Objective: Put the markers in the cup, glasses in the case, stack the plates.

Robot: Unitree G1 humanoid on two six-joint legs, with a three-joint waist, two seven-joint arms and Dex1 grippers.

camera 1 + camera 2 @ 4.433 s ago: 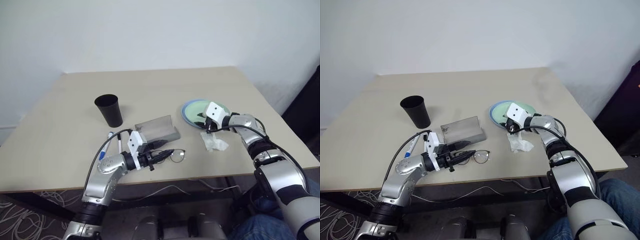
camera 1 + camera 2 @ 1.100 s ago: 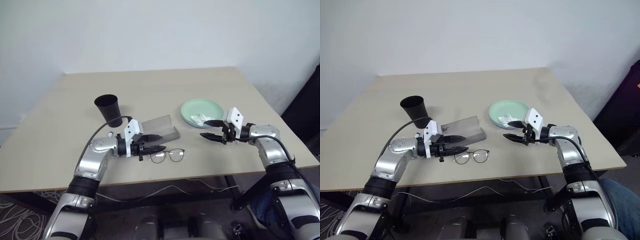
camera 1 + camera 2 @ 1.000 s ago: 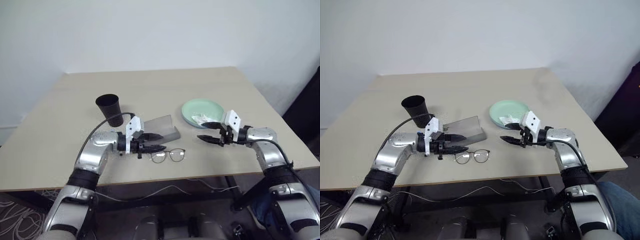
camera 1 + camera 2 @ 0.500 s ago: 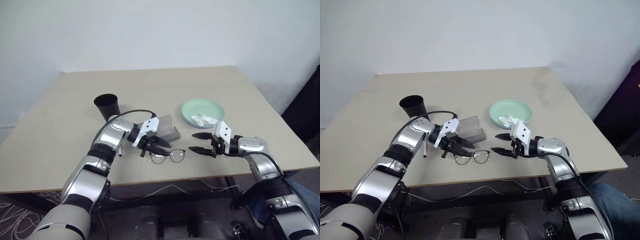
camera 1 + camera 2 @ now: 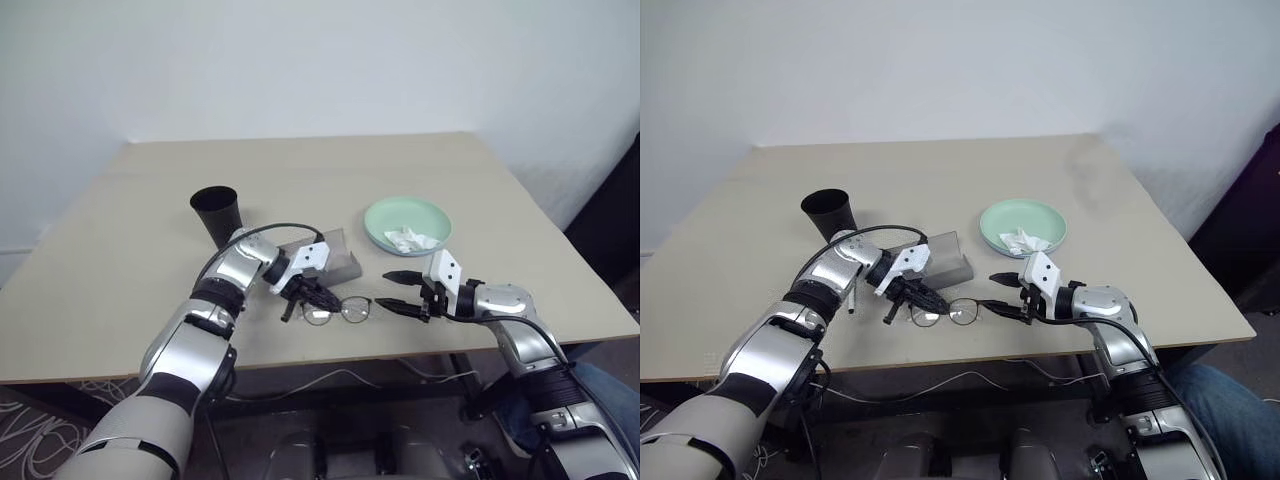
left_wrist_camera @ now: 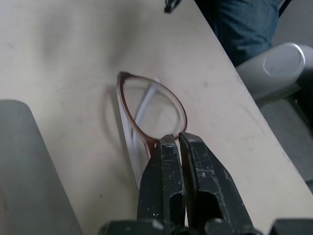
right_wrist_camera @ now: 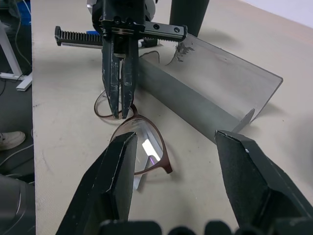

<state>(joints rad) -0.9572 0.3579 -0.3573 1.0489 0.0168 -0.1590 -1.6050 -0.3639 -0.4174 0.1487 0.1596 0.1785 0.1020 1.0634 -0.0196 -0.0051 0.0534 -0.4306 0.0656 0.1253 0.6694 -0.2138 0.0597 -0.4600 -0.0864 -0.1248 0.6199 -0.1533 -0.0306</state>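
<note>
Head view: glasses point(image 5: 338, 311) lie on the table point(image 5: 300, 180) near its front edge, just in front of the open grey case point(image 5: 335, 258); left gripper point(image 5: 316, 297) pinches their bridge; right gripper point(image 5: 395, 290) gapes just right of them. Left wrist view: fingers point(image 6: 166, 171) clench the frame point(image 6: 146, 112). Right wrist view: fingers point(image 7: 244, 181) spread wide, holding nothing.

A beige table point(image 5: 300, 170) stands against a plain white wall point(image 5: 320, 60) under even light, with tangled cables point(image 5: 40, 430) on the floor point(image 5: 30, 400) beneath its left edge and a dark object point(image 5: 615, 210) past its right edge.
</note>
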